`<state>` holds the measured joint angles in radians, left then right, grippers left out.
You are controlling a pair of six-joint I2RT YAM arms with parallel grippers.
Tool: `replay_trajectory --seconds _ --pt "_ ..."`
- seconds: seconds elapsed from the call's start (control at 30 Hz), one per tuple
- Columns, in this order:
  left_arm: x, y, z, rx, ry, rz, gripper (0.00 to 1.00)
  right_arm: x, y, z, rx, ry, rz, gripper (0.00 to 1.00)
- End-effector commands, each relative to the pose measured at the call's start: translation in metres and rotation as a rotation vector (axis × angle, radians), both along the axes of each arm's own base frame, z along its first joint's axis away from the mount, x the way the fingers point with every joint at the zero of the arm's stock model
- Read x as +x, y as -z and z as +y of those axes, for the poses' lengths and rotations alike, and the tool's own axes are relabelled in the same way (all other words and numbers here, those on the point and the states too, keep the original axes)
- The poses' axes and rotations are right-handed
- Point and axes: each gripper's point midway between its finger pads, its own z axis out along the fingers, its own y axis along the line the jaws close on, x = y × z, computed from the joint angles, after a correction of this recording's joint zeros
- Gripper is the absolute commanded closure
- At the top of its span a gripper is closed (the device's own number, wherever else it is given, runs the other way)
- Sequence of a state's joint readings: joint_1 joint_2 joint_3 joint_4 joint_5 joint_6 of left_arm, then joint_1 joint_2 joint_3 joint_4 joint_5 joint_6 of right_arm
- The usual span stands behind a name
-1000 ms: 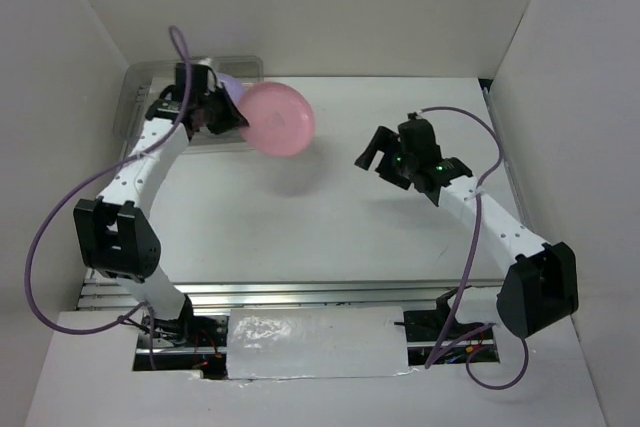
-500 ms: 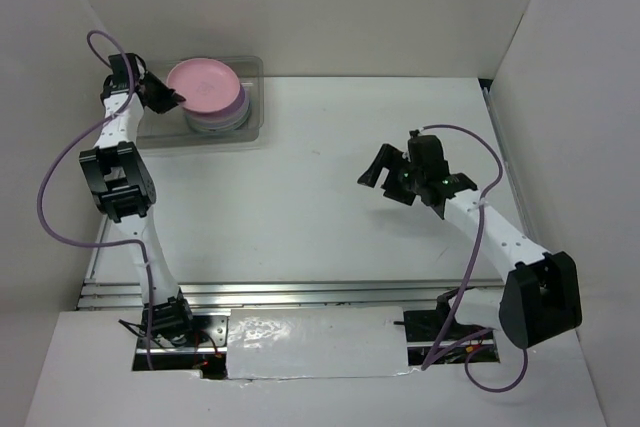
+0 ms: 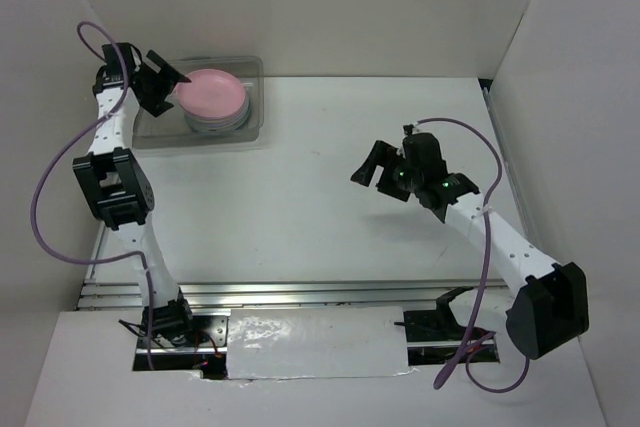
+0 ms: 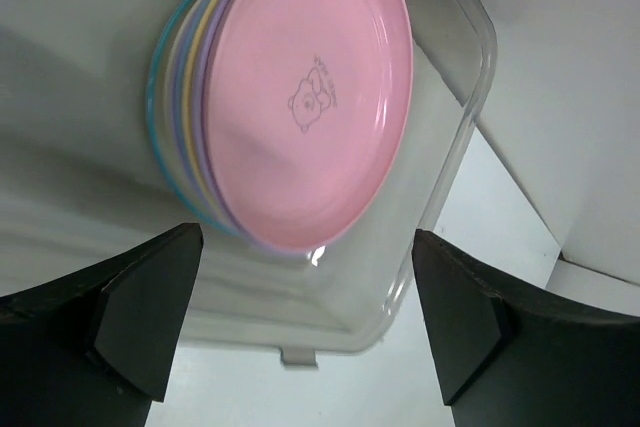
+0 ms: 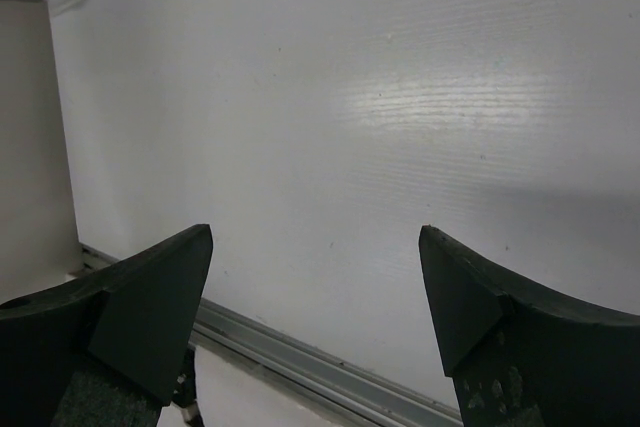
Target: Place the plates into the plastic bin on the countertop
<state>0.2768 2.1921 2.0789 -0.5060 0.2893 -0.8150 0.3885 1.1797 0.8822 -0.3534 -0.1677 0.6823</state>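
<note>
A pink plate [image 4: 310, 97] with a faint bear print tops a stack [image 4: 172, 117] of purple, yellow, cream and blue edges inside the clear plastic bin [image 4: 455, 137]. It sits just ahead of the left gripper [image 4: 305, 332], whose fingers are spread wide around nothing. The right gripper [image 5: 315, 317], equally wide and empty, hangs over the white countertop [image 3: 300, 207] well apart from the bin, with nothing else beneath its fingers and white walls [image 3: 350, 7] enclosing the surface.

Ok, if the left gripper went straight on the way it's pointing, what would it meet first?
Most likely the pink plate, lying on top in the plastic bin; it sits dead ahead of the open left gripper. How far off is hard to judge.
</note>
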Motion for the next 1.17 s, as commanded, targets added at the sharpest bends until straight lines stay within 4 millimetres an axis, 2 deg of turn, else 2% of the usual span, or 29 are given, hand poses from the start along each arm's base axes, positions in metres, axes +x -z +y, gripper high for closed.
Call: replay_trajectory --seconds 0.0,0.07,0.1,0.13,0.17,0.2,0.23,0.27,0.3,0.33,0.37,0.4,0.43,0.47,0.5,0.53,0.57,0.63,0.67,0.73,0.77,0.8,0.83,0.93,1.13 --pt "-0.046 -0.115 0.009 0.093 -0.073 -0.135 0.01 0.003 -0.044 -0.002 -0.003 0.018 -0.106 0.08" --pt "-0.071 -0.129 0.019 0.188 -0.136 -0.103 0.01 0.006 -0.064 -0.015 -0.043 0.081 -0.158 0.08" --pt "-0.094 -0.155 0.017 0.22 -0.152 -0.132 0.01 -0.003 -0.073 -0.021 -0.055 0.087 -0.167 0.08" --pt "-0.111 -0.144 0.016 0.248 -0.132 -0.089 0.01 -0.003 -0.09 -0.028 -0.08 0.11 -0.213 0.07" --pt "-0.132 -0.169 0.008 0.28 -0.108 -0.136 0.01 -0.002 -0.101 -0.043 -0.13 0.176 -0.253 0.07" --pt "-0.146 -0.169 0.003 0.328 -0.053 -0.127 0.01 -0.014 -0.11 -0.053 -0.164 0.19 -0.266 0.06" --pt "-0.162 -0.164 -0.006 0.349 -0.018 -0.094 0.01 -0.02 -0.13 -0.057 -0.191 0.194 -0.312 0.06" --pt "-0.189 -0.166 -0.014 0.383 0.002 -0.095 0.01 -0.026 -0.138 -0.064 -0.217 0.21 -0.324 0.06" --pt "-0.204 -0.163 -0.02 0.436 0.051 -0.095 0.01 -0.036 -0.141 -0.082 -0.279 0.252 -0.311 0.06" --pt "-0.22 -0.138 -0.028 0.436 0.082 -0.035 0.01 -0.043 -0.161 -0.086 -0.279 0.257 -0.349 0.06" --pt "-0.249 -0.153 -0.028 0.492 0.042 -0.074 0.01 -0.049 -0.169 -0.092 -0.292 0.268 -0.359 0.06" --pt "-0.263 -0.148 -0.034 0.505 0.058 -0.079 0.01 -0.062 -0.176 -0.103 -0.309 0.285 -0.369 0.05" --pt "-0.278 -0.127 -0.033 0.522 0.05 -0.032 0.01 -0.071 -0.191 -0.103 -0.289 0.274 -0.407 0.05" --pt "-0.305 -0.14 -0.037 0.544 0.03 -0.091 0.01 -0.08 -0.199 -0.106 -0.277 0.27 -0.426 0.05" --pt "-0.318 -0.138 -0.039 0.547 0.026 -0.096 0.01 -0.096 -0.211 -0.114 -0.252 0.27 -0.454 0.05" --pt "-0.33 -0.123 -0.042 0.544 0.039 -0.075 0.01 -0.105 -0.218 -0.117 -0.226 0.266 -0.468 0.05" --pt "-0.35 -0.132 -0.052 0.55 0.059 -0.142 0.01 -0.119 -0.225 -0.122 -0.194 0.255 -0.494 0.0" --pt "-0.371 -0.125 -0.056 0.564 0.066 -0.149 0.01 -0.139 -0.232 -0.131 -0.169 0.227 -0.518 0.0" --pt "-0.39 -0.13 -0.062 0.567 0.06 -0.196 0.01 -0.153 -0.234 -0.14 -0.154 0.225 -0.543 0.0" --pt "-0.406 -0.12 -0.065 0.563 0.057 -0.2 0.01 -0.165 -0.231 -0.152 -0.16 0.234 -0.556 0.0" --pt "-0.418 -0.123 -0.068 0.57 0.053 -0.235 0.01 -0.175 -0.232 -0.161 -0.152 0.246 -0.574 0.0" --pt "-0.428 -0.113 -0.069 0.565 0.05 -0.211 0.01 -0.18 -0.225 -0.167 -0.174 0.253 -0.558 0.0" --pt "-0.439 -0.113 -0.069 0.57 0.027 -0.229 0.01 -0.187 -0.223 -0.176 -0.174 0.278 -0.565 0.0" --pt "-0.454 -0.105 -0.072 0.56 0.011 -0.25 0.01 -0.193 -0.212 -0.185 -0.203 0.295 -0.553 0.0" --pt "-0.455 -0.097 -0.075 0.54 0.024 -0.235 0.01 -0.196 -0.208 -0.191 -0.206 0.318 -0.563 0.0"
